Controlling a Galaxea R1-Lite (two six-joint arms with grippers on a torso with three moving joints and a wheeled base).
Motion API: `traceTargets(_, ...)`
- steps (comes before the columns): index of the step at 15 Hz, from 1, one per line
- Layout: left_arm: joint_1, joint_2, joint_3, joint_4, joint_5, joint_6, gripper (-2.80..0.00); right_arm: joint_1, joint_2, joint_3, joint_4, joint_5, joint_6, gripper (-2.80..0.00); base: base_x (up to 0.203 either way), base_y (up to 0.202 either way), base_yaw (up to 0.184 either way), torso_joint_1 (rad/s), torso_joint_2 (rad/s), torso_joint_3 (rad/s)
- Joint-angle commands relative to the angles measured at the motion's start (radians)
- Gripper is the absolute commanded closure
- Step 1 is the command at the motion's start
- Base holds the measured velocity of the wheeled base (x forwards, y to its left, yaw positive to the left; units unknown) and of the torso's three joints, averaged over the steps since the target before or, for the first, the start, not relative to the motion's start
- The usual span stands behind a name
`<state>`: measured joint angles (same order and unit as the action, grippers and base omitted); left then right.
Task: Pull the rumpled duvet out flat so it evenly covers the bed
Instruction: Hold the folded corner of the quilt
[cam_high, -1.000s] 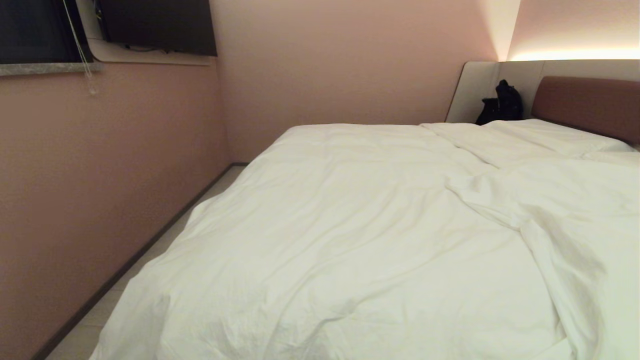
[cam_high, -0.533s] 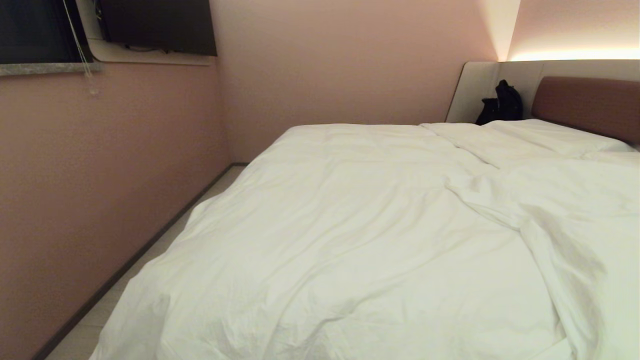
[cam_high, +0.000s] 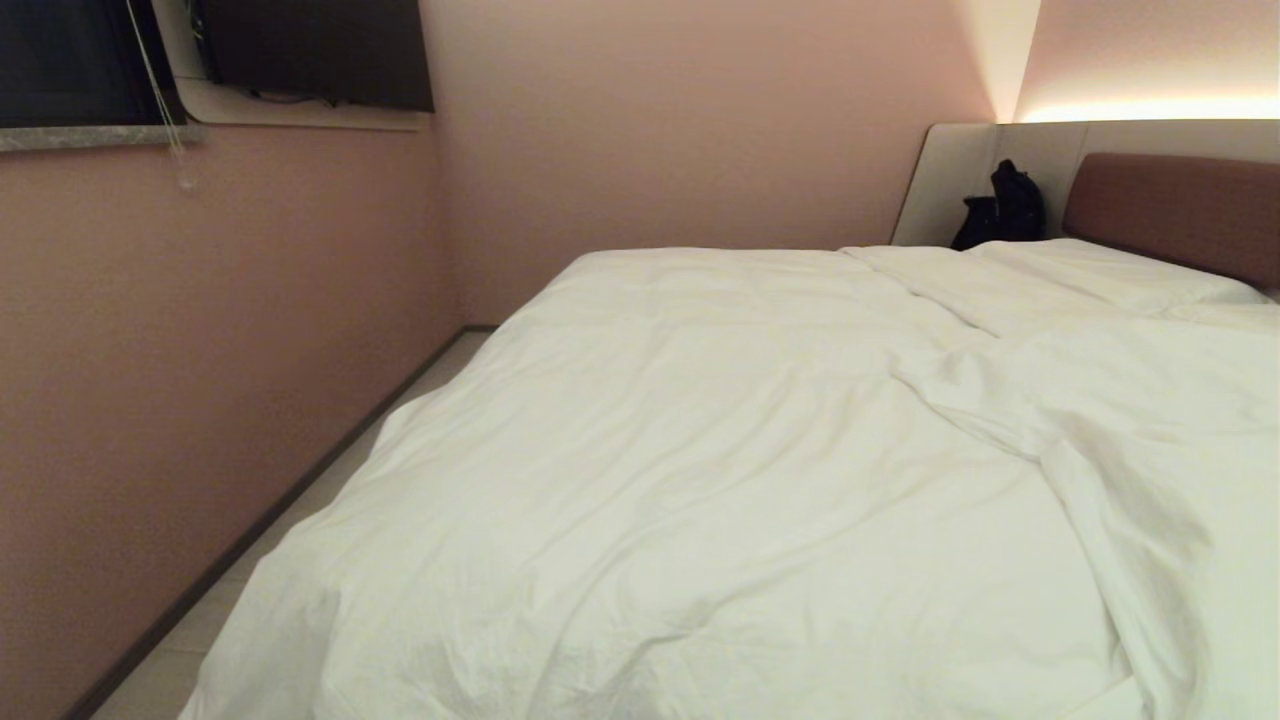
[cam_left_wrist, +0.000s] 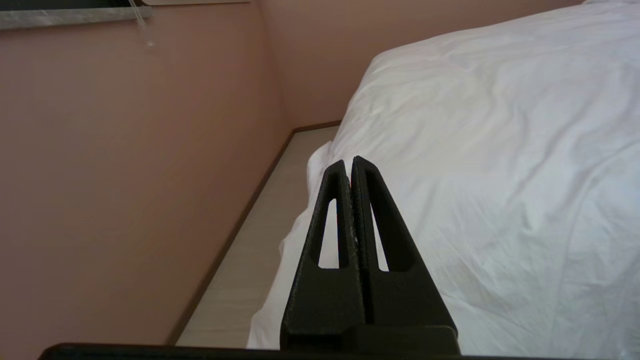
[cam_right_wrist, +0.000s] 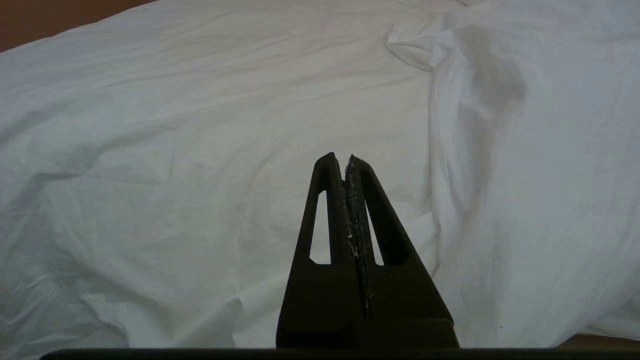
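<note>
Now the duvet (cam_high: 720, 480) is seen spread over most of the bed (cam_high: 1180, 205); it is creased all over, and on the right side a thick fold (cam_high: 1080, 440) is raised, running from the middle of the bed toward the near right corner; at the left edge the duvet hangs down toward the pale floor (cam_high: 330, 490). Two white pillows (cam_high: 1060, 275) are laid at the far right, before the brown headboard; a black bag (cam_high: 1003, 207) is placed just beside them, against the pale panel. No arm is seen in the head view. The left gripper (cam_left_wrist: 351, 162) is held above the left edge of the duvet, near the pink wall (cam_high: 200, 350); its fingers are pressed together and nothing is held. The right gripper (cam_right_wrist: 341, 159) is held over the duvet near the fold; its fingers are closed together too, with nothing between them.
</note>
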<state>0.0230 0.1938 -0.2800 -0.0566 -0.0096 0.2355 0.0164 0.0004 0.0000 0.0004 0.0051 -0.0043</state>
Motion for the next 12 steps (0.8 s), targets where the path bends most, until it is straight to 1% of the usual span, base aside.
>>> traceTargets(1, -0.008, -0.081, 0.054, 0.007, -0.006, -0.002, 0.00, 0.000, 0.000, 0.000, 0.000, 0.001, 0.000, 0.00, 0.000, 0.000, 0.000, 0.000, 0.00, 0.000)
traceTargets(7, -0.011, -0.194, 0.148, 0.022, -0.037, -0.008, 0.00, 0.000, 0.000, 0.000, 0.000, 0.001, 0.000, 0.00, 0.000, 0.000, 0.000, 0.000, 0.00, 0.000)
traceTargets(9, -0.011, -0.194, 0.159, 0.021, -0.036, -0.023, 0.00, 0.000, 0.000, 0.000, 0.000, 0.000, 0.000, 0.00, 0.000, 0.000, 0.000, 0.000, 0.00, 0.000)
traceTargets(12, -0.011, -0.194, 0.216, 0.017, -0.035, -0.026, 0.00, 0.000, 0.000, 0.000, 0.000, 0.001, -0.001, 0.00, 0.000, 0.000, 0.000, 0.000, 0.00, 0.000)
